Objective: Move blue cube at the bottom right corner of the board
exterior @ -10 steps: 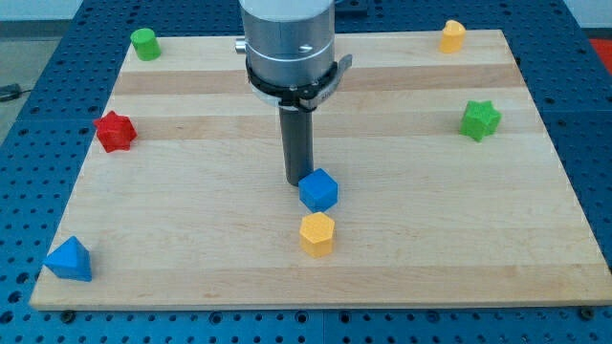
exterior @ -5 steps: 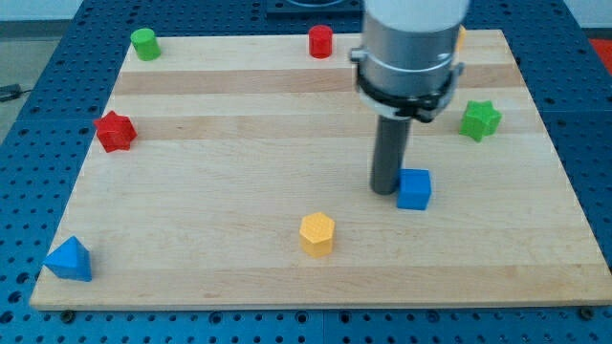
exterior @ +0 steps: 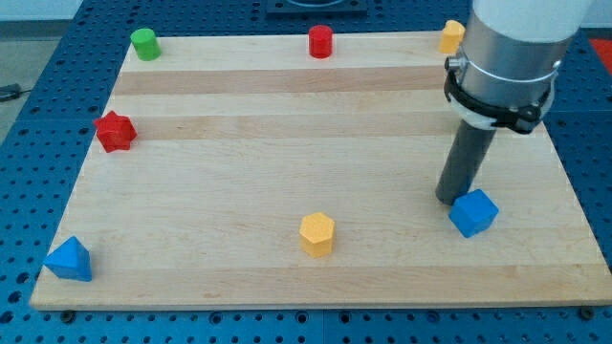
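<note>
We see the blue cube (exterior: 473,212) lying on the right half of the table (exterior: 239,201), toward the view's bottom. Bare wood runs from it down to the bottom edge and across to the right edge, with no other block in that corner. The cube sits turned, one corner aimed at the view's bottom, so its faces run slantwise to the table's edges; being a cube, it shows no long axis.

Our tool has no jaws to open or close: it is a plain dark rod, and my tip (exterior: 452,199) stands on the wood just at the cube's upper-left side, touching it or nearly so; we cannot tell which.

The yellow hexagonal block (exterior: 316,234) lies well to the cube's left, near the bottom edge. The blue triangular block (exterior: 69,259) sits in the bottom left corner, the red star (exterior: 116,131) near the left edge. Along the top edge stand the green cylinder (exterior: 144,43), the red cylinder (exterior: 320,41) and a yellow block (exterior: 450,36) partly hidden behind the arm.
</note>
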### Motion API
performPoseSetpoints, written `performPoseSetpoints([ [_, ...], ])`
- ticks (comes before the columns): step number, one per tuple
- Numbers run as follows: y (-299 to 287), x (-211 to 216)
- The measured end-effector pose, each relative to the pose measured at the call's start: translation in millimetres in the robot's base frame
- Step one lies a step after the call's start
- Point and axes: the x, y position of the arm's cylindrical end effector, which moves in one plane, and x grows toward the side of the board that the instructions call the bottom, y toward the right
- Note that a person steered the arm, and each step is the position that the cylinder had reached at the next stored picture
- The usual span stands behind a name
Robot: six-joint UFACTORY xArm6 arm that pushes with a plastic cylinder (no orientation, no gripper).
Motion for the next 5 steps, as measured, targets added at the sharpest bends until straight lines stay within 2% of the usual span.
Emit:
performPoseSetpoints([
  [5,26,52],
])
